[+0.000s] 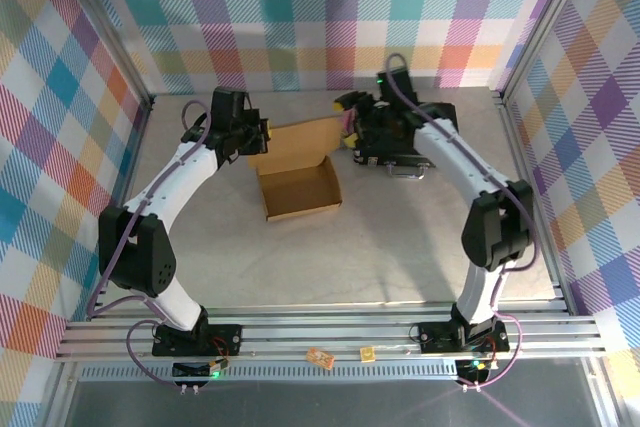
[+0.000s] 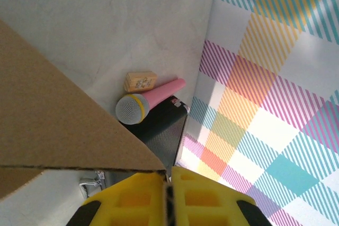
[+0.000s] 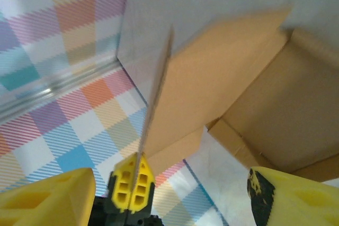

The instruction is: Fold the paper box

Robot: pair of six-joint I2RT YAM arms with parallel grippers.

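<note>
Grey tabletop (image 1: 400,257) hemmed by plaid cloth walls (image 1: 330,7) carries the plain brown corrugated cardboard paper box (image 1: 300,192) at its middle. The shallow tray is formed and open upward, and the lid flap (image 1: 297,137) stands up from the box's far edge. The left gripper (image 1: 257,135) sits at the flap's left corner, its yellow fingers pressed together on the cardboard. The right gripper (image 3: 169,197) hangs just off the flap's right side, fingers spread wide and holding nothing.

A single corner pinch is all that holds the flap. I judge the sheet could twist or slip out of that grip when it is pushed down. The light tray could also skid or tip on the table instead of letting the crease fold. The right arm works close above a black rectangular case (image 1: 402,159) just right of the box, so a careless swing might knock it.

The right wrist view shows the flap nearly edge-on and somewhat blurred. The left gripper's yellow pads (image 3: 131,182) are clamped at its lower corner, and the tray's bare inside lies beyond. The left wrist view shows what lies past the box's right side: a pink toy microphone with a grey mesh head (image 2: 151,101), resting beside the case, and a small pale wooden block (image 2: 139,81) beside it. The overhead view shows both arms flanking the box.
</note>
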